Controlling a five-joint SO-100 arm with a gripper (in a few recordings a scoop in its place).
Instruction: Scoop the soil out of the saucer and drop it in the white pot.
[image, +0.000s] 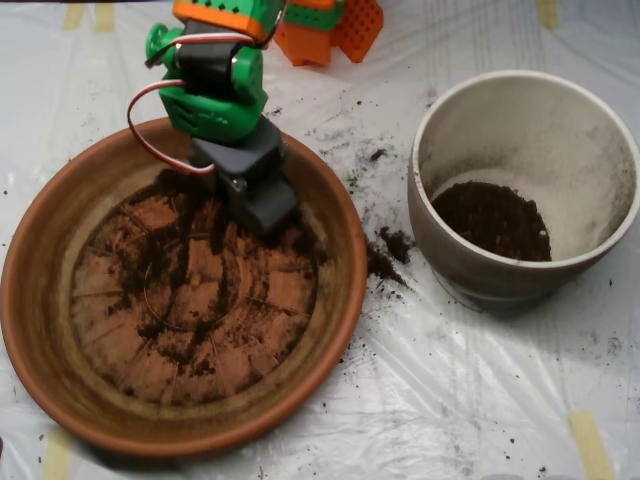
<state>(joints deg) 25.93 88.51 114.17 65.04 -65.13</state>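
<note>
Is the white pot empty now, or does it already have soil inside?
Not empty. A dark patch of soil lies on the bottom of the white pot, and the inner wall above it is bare and dusty.

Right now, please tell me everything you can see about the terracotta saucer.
The saucer is a wide, shallow, round dish of orange-brown terracotta with a thick rim and faint radial ridges on its base. It sits flat on the plastic-covered table, left of the white pot. Thin, patchy soil lies over its base. The grey claw reaches down inside near its upper rim.

green-orange arm (212, 85), grey claw (258, 190)
</note>
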